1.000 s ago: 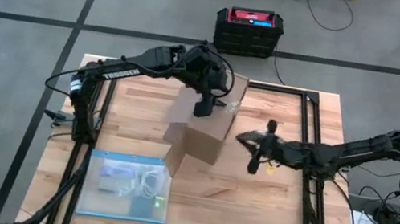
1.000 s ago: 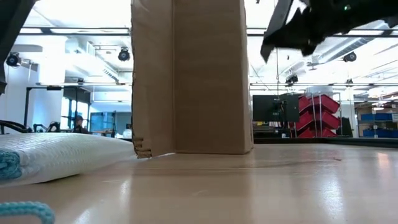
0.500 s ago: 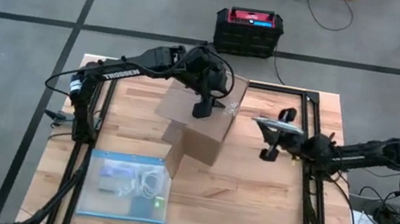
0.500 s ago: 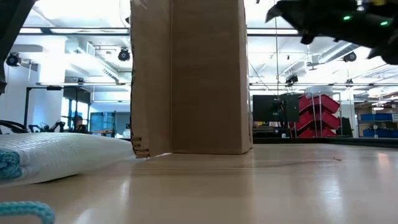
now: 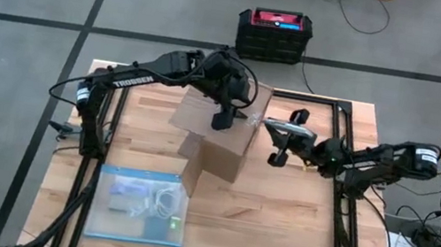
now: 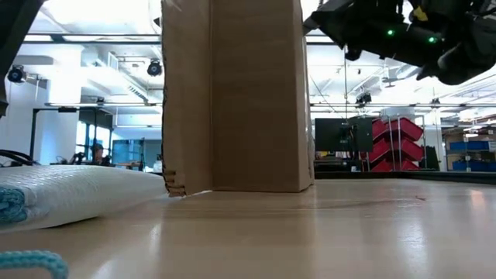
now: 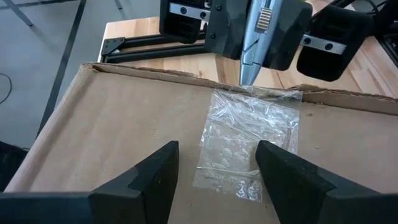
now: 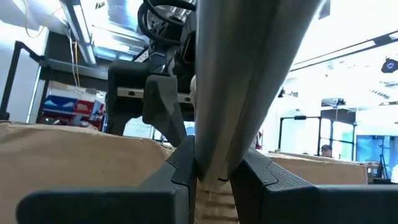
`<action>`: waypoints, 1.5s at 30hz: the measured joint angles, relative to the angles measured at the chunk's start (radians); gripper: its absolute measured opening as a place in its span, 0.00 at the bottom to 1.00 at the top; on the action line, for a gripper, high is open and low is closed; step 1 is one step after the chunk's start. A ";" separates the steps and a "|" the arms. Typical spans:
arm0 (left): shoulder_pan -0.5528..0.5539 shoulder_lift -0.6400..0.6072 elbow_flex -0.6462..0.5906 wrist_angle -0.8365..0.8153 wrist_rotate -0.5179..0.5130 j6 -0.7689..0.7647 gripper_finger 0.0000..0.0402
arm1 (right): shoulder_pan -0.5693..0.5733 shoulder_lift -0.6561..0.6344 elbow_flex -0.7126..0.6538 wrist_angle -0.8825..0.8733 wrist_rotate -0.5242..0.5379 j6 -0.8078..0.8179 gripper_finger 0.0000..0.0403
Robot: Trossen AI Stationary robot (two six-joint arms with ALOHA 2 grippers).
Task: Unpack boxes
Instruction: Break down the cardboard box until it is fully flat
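The brown cardboard box (image 5: 222,142) stands upright on the table (image 5: 292,234) with its flaps open; the low view shows its wall (image 6: 232,93). A strip of clear tape is stuck on the box's top cardboard panel, its top at the rim (image 5: 254,118). My left gripper (image 5: 221,122) hovers part open over the box's top panel, a finger (image 7: 140,183) on each side of the tape in its wrist view, touching nothing. My right gripper (image 5: 286,134), at the box's right, is shut on a flat grey pointed tool (image 7: 252,56). My right gripper pinches the grey tool (image 8: 214,158) between its two fingers. The tool sticks out past the fingertips toward the box, from the table's right. Its pointed tip (image 7: 245,79) stands at the box's rim, at the clear tape's edge; whether it touches, I cannot tell.
A clear blue-edged plastic bag (image 5: 140,204) with cables inside lies on the table's near left; it is the white padded bulk (image 6: 70,194) in the low view. A black crate with a red top (image 5: 274,32) sits on the floor beyond the far edge.
My right gripper has swung from beside the box's near right corner toward the far edge, then left toward the box's top rim. It has tipped upward and stayed shut on the grey tool. The box has stayed where it was.
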 joint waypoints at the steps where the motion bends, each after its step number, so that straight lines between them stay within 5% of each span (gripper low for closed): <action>1: 0.000 0.000 0.000 0.002 0.000 0.000 0.51 | 0.000 -0.010 -0.008 0.000 0.002 0.010 0.12; 45: 0.000 0.002 -0.002 -0.012 -0.020 0.019 0.53 | 0.008 0.029 -0.008 0.002 0.000 0.122 0.12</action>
